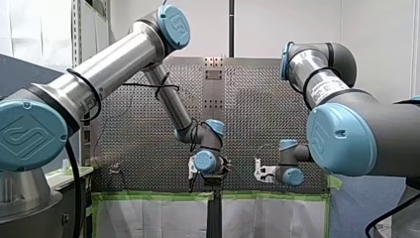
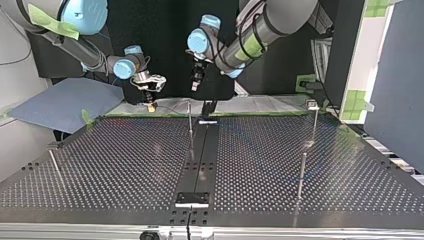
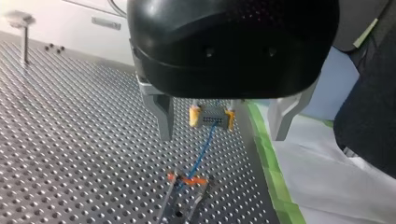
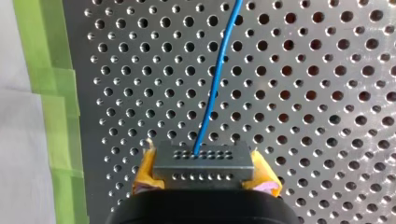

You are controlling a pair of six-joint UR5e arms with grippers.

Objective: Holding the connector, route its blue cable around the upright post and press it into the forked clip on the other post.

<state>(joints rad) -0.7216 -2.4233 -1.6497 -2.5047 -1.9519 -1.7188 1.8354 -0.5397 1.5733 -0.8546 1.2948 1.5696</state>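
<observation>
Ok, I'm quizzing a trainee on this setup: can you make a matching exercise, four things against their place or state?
Things:
1 connector
2 blue cable
3 left gripper
4 green tape

Places or states:
a open, holding nothing
b edging the perforated table
c clamped between the right gripper's yellow pads
d running from the connector out over the table

Pairs: 1-c; 2-d; 3-a; 4-b

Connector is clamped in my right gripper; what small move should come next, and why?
Probably carry the connector in my right gripper sideways toward the nearest upright post, to start the wrap. The blue cable runs straight out from the connector in both wrist views, around no post yet. My left gripper hangs open, holding nothing.
</observation>
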